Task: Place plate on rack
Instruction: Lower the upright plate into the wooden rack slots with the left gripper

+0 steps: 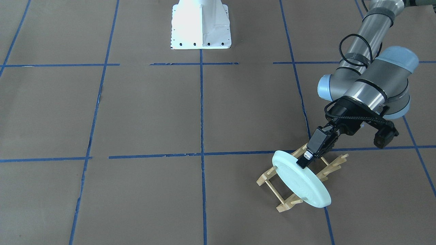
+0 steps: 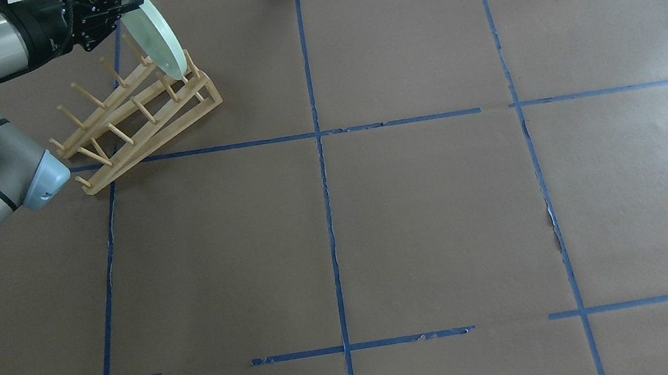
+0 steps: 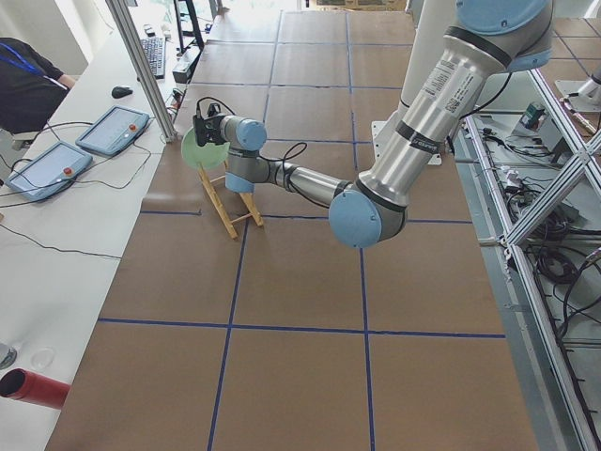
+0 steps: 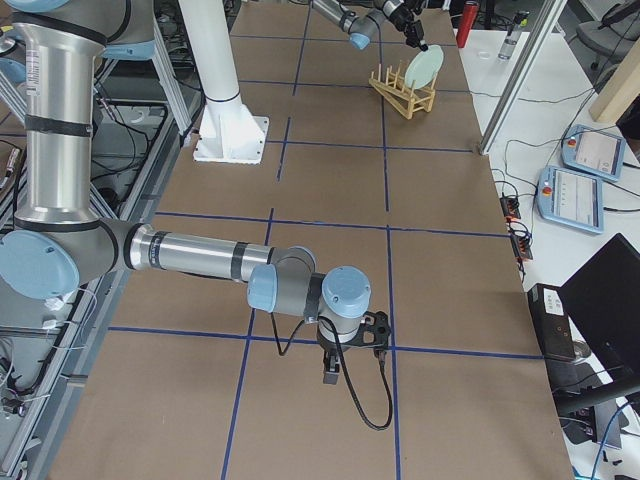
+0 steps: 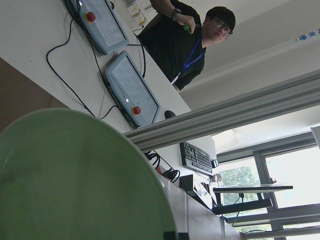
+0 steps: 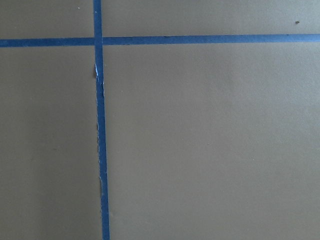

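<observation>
The pale mint-green plate (image 1: 301, 182) stands on edge, tilted, between the upright pegs at one end of the light wooden rack (image 1: 286, 205). Its lower rim is down at the rack's rails. My left gripper (image 1: 305, 159) is shut on the plate's upper rim. From overhead, the plate (image 2: 158, 38) leans over the rack's (image 2: 138, 114) far end with the left gripper (image 2: 116, 5) at its top. The left wrist view shows the plate's face (image 5: 75, 180) close up. My right gripper (image 4: 335, 370) shows only in the exterior right view, low over the brown paper, far from the rack; I cannot tell its state.
The white robot pedestal (image 1: 201, 27) stands at mid-table. Blue tape lines cross the brown paper. Beyond the table's far edge are a person (image 3: 23, 75), two teach pendants (image 3: 111, 130) and cables. A red cylinder (image 3: 33, 387) lies off the table.
</observation>
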Controlling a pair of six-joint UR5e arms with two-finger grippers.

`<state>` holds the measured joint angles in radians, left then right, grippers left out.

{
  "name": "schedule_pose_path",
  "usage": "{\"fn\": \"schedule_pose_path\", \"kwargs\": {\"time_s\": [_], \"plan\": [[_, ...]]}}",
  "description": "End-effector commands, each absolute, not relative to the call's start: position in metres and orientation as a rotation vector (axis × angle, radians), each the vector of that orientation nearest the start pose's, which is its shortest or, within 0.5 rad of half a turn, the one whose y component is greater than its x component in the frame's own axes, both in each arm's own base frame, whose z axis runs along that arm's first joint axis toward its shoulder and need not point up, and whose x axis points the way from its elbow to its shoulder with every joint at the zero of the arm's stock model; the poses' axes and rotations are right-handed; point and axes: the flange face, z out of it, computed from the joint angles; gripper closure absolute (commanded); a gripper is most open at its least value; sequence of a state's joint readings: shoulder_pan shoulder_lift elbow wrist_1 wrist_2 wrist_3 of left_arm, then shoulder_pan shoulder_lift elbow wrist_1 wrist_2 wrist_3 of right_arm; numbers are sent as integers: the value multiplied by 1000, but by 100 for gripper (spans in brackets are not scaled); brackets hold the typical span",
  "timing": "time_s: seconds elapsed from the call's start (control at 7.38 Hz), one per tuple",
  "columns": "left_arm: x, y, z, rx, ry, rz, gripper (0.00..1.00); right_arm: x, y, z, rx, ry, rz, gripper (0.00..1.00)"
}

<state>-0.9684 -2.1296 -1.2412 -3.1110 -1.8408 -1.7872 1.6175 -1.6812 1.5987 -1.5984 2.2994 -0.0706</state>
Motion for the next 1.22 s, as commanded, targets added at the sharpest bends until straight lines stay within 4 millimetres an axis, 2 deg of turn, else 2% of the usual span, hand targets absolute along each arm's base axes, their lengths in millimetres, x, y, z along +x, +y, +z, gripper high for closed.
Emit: {"fn": "schedule_pose_path", "kwargs": {"time_s": [0.0, 0.14, 0.27, 0.54, 0.81, 0.95, 1.08], "plan": [[298, -622, 324, 480, 1727, -615, 100, 87, -431, 702, -63, -733, 17, 0], [299, -621, 326, 485, 1721, -608, 87, 87, -432, 701, -61, -733, 16, 0], [300, -620, 326, 483, 1722, -608, 55, 88, -431, 702, -62, -733, 18, 0], [299, -621, 326, 478, 1722, -615, 0, 88, -431, 702, -62, -733, 18, 0], [296, -620, 322, 466, 1722, -588, 0, 88, -431, 701, -61, -733, 18, 0], [291, -620, 326, 376, 1661, -553, 0, 87, -431, 702, -63, -733, 17, 0], [277, -622, 329, 262, 1553, -500, 0, 87, -432, 701, -61, -733, 16, 0]]}}
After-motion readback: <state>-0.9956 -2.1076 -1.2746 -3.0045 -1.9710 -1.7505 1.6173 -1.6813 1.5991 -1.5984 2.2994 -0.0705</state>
